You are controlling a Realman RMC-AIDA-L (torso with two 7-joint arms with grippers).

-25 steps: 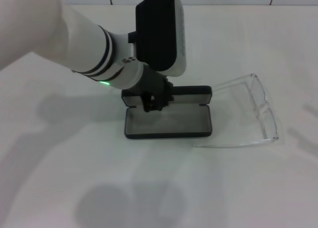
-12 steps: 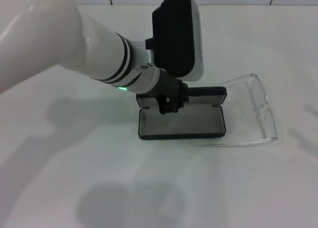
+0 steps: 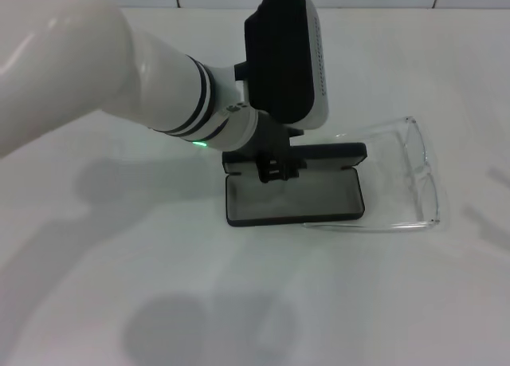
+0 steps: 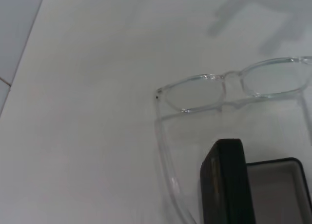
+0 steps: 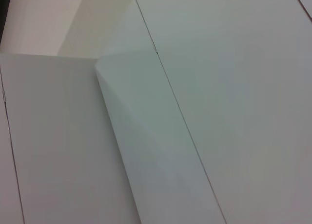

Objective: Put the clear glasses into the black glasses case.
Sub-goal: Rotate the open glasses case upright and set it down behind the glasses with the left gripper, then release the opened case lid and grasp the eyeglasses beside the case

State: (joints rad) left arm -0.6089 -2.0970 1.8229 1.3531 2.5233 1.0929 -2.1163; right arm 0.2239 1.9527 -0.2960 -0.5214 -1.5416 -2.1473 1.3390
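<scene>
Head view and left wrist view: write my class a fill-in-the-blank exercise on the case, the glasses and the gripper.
1. The black case lies ____, its grey lining showing.
2. The clear glasses lie on the table, to the robot's ____ of the case.
3. The gripper at the case's hinge edge is the ____ gripper.
4. The glasses' arms are ____, not folded.

Missing words: open; right; left; unfolded
</scene>
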